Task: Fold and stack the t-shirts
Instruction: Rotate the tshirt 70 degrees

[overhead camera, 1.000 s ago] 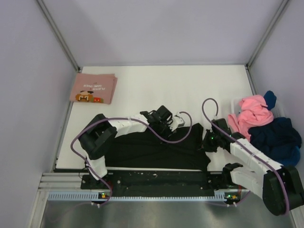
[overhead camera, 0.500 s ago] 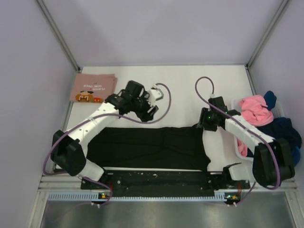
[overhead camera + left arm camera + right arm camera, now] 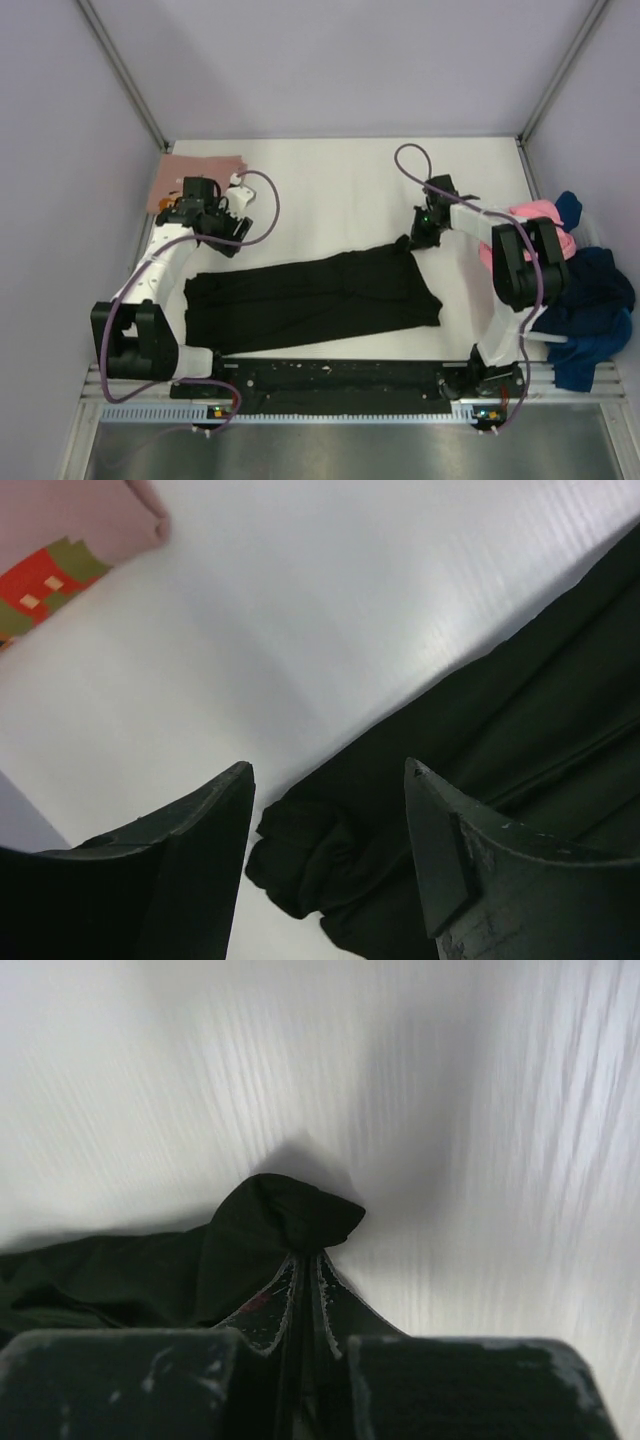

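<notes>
A black t-shirt (image 3: 320,300) lies spread out in a long strip across the middle of the table. My right gripper (image 3: 414,238) is shut on its far right corner (image 3: 285,1215), and the cloth bunches over the closed gripper (image 3: 305,1257). My left gripper (image 3: 222,238) hangs open just above the shirt's far left corner (image 3: 305,855), which lies crumpled below the gap between the fingers of that gripper (image 3: 328,770), untouched. A folded pink t-shirt (image 3: 205,165) with a cartoon print (image 3: 45,580) lies at the back left, partly behind my left arm.
A loose heap of t-shirts sits at the right edge: pink (image 3: 540,212), blue (image 3: 568,208) and navy (image 3: 595,290). White table (image 3: 330,190) runs behind the black shirt. Lilac walls close in the left, right and back.
My left gripper has let go of the black shirt, opened and swung to the shirt's left end. My right gripper has carried the right corner toward the back, so the shirt lies slanted.
</notes>
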Controlling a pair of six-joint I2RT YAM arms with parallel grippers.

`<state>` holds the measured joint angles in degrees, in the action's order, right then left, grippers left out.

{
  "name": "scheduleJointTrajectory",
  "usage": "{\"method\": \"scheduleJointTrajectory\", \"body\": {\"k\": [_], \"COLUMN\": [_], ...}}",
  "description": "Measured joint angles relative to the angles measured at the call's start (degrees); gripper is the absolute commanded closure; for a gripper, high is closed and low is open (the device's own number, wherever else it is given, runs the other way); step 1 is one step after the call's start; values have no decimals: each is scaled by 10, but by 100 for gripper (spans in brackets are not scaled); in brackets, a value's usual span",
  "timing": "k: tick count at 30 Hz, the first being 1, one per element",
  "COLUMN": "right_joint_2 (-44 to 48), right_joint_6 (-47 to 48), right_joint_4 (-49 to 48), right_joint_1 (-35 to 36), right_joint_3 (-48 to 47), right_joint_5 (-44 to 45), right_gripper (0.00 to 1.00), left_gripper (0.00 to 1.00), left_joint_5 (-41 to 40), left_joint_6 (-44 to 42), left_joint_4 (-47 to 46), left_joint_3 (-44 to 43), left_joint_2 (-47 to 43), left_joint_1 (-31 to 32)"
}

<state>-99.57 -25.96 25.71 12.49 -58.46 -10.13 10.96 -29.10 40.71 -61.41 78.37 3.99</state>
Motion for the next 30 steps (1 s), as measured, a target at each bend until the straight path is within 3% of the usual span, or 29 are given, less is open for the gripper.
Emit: {"method": "scheduleJointTrajectory", "body": {"k": [4, 9, 12, 14, 20, 27, 29, 30], "right_joint_2": [-143, -365, -431, -437, -373, -138, -93, -80], "right_joint_6": [8, 20, 24, 35, 70, 90, 92, 92], "right_joint_4": [10, 20, 38, 57, 72, 69, 68, 69], "right_joint_1": [-8, -11, -13, -14, -16, -27, -32, -36], "right_joint_3": [-191, -534, -655, -685, -662, -423, -360, -330], "right_joint_5": [-16, -37, -56, -60, -31, 49, 75, 84], "right_gripper": [100, 54, 44, 41, 40, 42, 42, 42], "left_gripper": [35, 35, 34, 34, 37, 37, 46, 60], "left_joint_5": [-16, -29, -38, -46, -63, -56, -47, -43], "left_joint_6": [-22, -41, -49, -54, -75, -115, -125, -129], "left_joint_4": [0, 0, 2, 2, -17, -51, -60, -65], "left_joint_3": [22, 82, 109, 120, 140, 202, 219, 225], "left_joint_2": [-14, -29, -33, -36, -36, -36, -36, -35], "left_joint_1": [-16, -17, -21, -26, -57, -89, -91, -91]}}
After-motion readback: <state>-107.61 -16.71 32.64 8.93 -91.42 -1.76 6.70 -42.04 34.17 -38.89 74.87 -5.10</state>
